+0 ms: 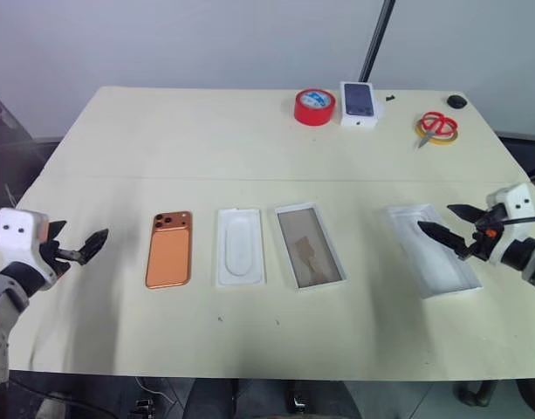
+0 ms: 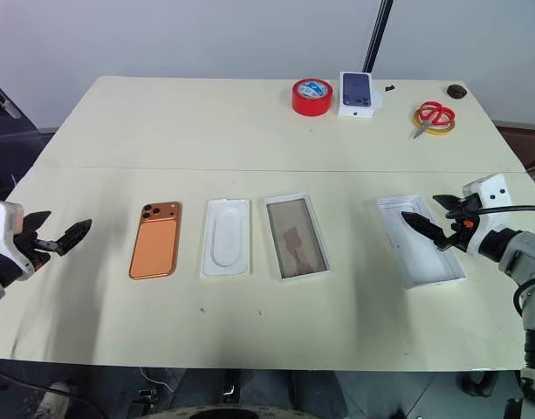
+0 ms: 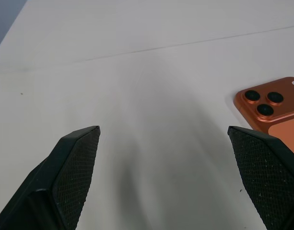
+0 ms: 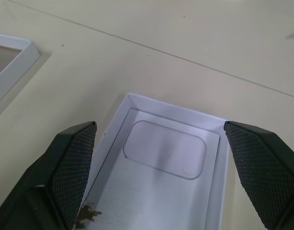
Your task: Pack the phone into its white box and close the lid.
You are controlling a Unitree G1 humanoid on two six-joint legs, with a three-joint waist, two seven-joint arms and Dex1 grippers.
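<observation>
Head view: phone point(image 1: 169, 250) flat on worktop point(image 1: 250, 140), back up, lens cluster at far end. Just beside it white insert point(image 1: 240, 247), then white box point(image 1: 309, 245), brownish-grey inside. Lid point(image 1: 431, 249) well apart toward right, hollow side up. Left hand point(image 1: 75, 247) spread, empty, near phone. Right hand point(image 1: 450, 223) spread, empty, over lid.

Far edge: red tape roll point(image 1: 314, 106), small printed box point(image 1: 359, 104), scissors point(image 1: 436, 127).

Left wrist view: fingers point(image 3: 72, 172) wide apart, phone corner past one.

Right wrist view: fingers point(image 4: 70, 167) straddle lid end.
</observation>
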